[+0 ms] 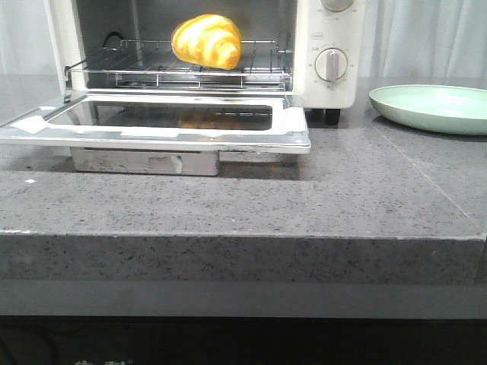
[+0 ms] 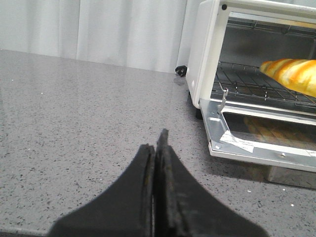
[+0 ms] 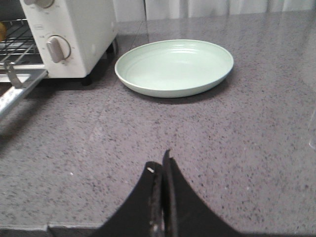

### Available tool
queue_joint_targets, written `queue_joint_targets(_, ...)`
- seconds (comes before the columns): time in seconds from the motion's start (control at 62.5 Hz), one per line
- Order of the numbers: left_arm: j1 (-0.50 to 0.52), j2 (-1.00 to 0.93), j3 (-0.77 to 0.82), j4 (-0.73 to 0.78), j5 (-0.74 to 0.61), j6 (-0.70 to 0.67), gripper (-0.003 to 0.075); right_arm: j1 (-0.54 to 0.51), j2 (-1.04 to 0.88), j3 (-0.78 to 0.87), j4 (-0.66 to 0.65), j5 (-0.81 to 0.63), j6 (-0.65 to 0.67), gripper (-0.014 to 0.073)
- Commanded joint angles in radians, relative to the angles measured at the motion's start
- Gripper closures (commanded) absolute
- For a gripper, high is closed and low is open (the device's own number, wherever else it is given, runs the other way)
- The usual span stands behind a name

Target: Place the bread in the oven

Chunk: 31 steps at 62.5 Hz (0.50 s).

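Note:
The bread [image 1: 207, 41], golden-yellow with orange-brown stripes, lies on the wire rack [image 1: 190, 72] inside the cream oven [image 1: 327, 46]. The oven's glass door [image 1: 167, 122] hangs open, flat over the counter. The bread also shows in the left wrist view [image 2: 291, 75]. My left gripper [image 2: 157, 140] is shut and empty over the grey counter, to the left of the oven. My right gripper [image 3: 160, 163] is shut and empty over the counter, in front of the plate. Neither gripper shows in the front view.
A pale green plate [image 1: 430, 106] stands empty on the counter to the right of the oven; it also shows in the right wrist view [image 3: 174, 66]. The oven's knobs [image 1: 331, 65] are on its right panel. The counter's front edge [image 1: 243, 237] runs across the front view.

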Motion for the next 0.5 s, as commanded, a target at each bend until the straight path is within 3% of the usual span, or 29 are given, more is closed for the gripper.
queue_joint_targets(0.0,0.002,-0.021,0.024,-0.007,-0.080,0.000,0.0738,-0.015,-0.056,0.068,0.001,-0.188,-0.008,0.0713)
queue_joint_targets(0.176,0.002,-0.021,0.024,-0.007,-0.080,0.000,0.0738,-0.015,-0.145,0.204,0.001,-0.314,-0.008,0.0713)
queue_joint_targets(0.48,0.002,-0.020,0.024,-0.007,-0.080,0.000,0.0738,-0.041,-0.145,0.202,0.001,-0.333,-0.008,0.0713)
